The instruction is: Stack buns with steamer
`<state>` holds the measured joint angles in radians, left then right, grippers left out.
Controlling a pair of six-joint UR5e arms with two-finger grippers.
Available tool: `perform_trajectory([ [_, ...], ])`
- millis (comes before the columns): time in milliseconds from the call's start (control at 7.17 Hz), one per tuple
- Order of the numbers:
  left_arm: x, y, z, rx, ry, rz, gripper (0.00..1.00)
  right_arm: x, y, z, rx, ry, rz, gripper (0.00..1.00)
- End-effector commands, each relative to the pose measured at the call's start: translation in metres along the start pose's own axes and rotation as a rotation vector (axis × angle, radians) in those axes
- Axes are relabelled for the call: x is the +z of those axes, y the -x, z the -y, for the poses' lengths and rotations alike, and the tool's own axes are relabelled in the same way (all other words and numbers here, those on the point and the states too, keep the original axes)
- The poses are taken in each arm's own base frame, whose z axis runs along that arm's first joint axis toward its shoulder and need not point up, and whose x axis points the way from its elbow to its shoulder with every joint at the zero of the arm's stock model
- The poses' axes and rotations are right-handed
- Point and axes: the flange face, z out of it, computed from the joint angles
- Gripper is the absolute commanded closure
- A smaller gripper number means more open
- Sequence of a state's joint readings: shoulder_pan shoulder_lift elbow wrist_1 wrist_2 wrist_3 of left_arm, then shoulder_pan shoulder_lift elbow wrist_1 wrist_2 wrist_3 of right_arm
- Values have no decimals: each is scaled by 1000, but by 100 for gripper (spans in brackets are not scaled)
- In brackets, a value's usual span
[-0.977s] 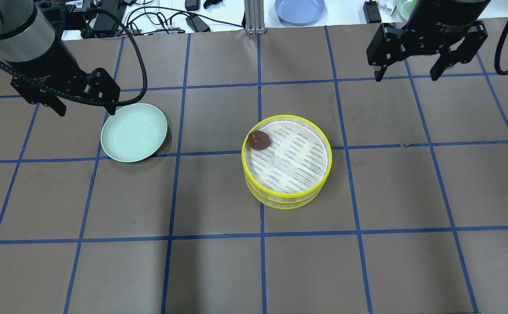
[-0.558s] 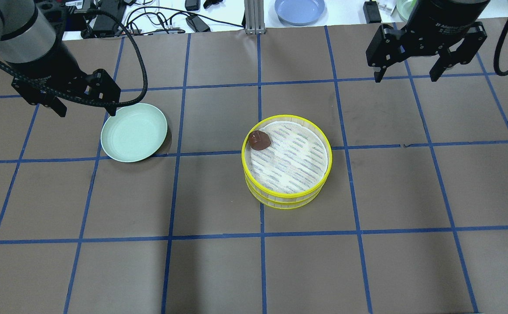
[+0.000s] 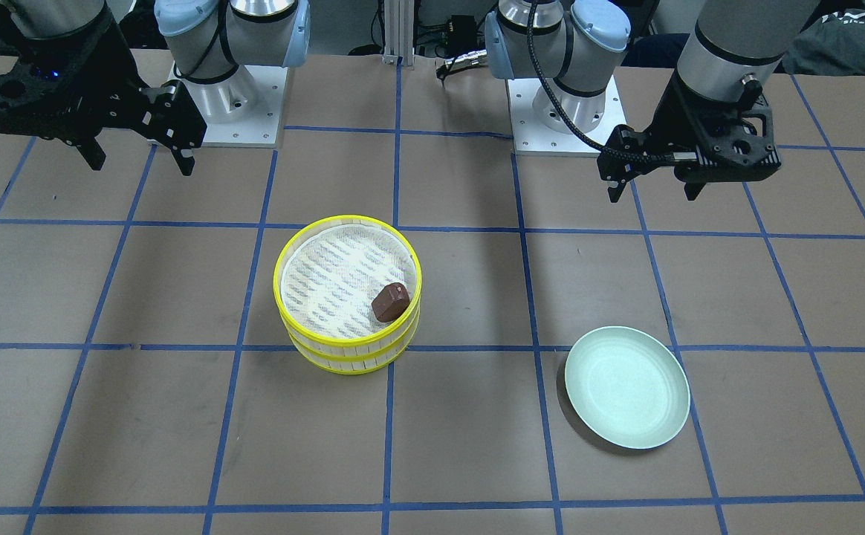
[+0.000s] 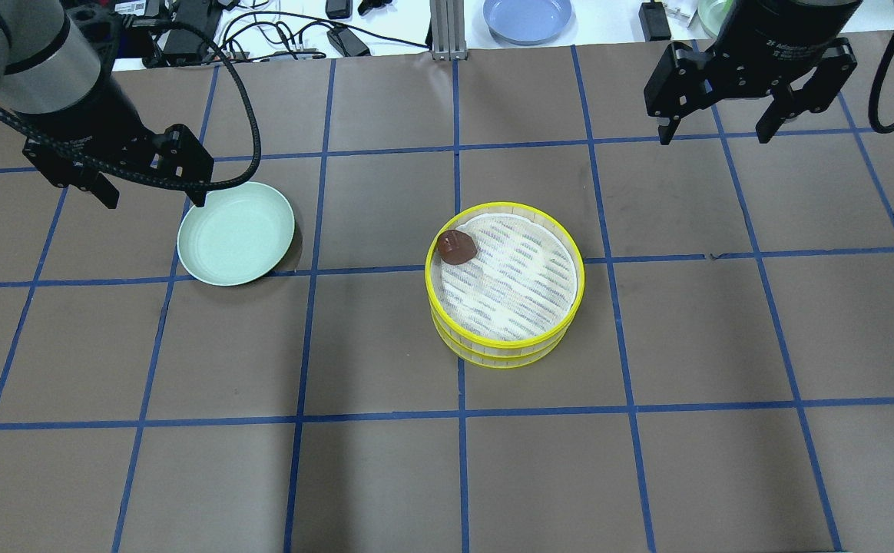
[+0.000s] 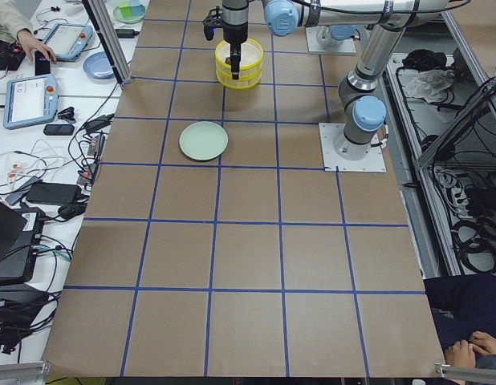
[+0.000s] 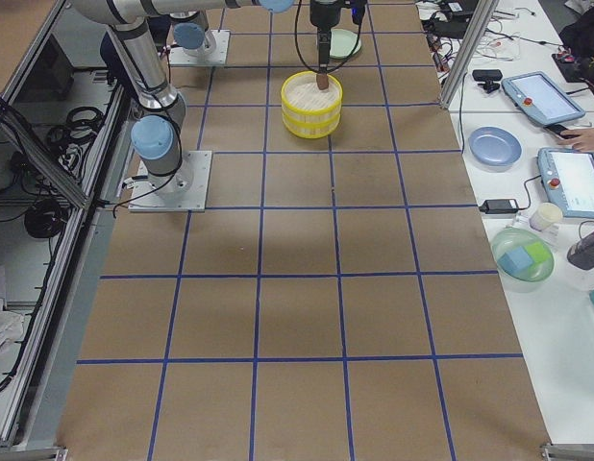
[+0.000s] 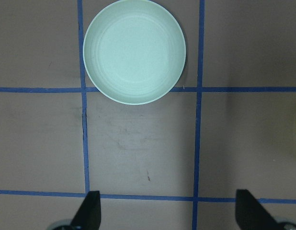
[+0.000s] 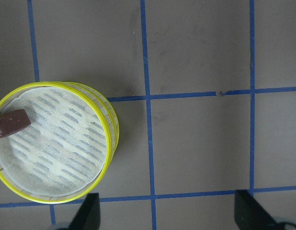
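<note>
The yellow-rimmed steamer (image 4: 562, 307) stands as two stacked tiers at the table's middle, with a white cloth liner on top. The dark reddish-brown bun (image 4: 456, 246) lies on the liner near the rim; it also shows in the front view (image 3: 390, 302) and right wrist view (image 8: 11, 123). The cream-white bun is out of view. My left gripper (image 4: 151, 198) is open and empty, raised beside the pale green plate (image 4: 236, 233). My right gripper (image 4: 713, 130) is open and empty, raised far back right of the steamer (image 3: 306, 349).
The pale green plate (image 3: 627, 387) holds nothing and also shows in the left wrist view (image 7: 134, 51). A blue plate (image 4: 528, 17) and cables lie on the white bench beyond the table's far edge. Blue tape lines grid the brown table.
Almost nothing has changed. The left arm has shifted very slightly; the steamer, bun and plate have not moved.
</note>
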<state>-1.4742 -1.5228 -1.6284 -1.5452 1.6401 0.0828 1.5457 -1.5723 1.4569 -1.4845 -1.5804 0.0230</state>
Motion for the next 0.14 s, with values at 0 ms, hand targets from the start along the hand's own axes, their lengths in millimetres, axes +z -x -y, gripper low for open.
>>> perform_trajectory([
  [0, 2, 0, 0, 0, 4, -1, 0, 0, 0, 0, -1, -2, 0, 0],
])
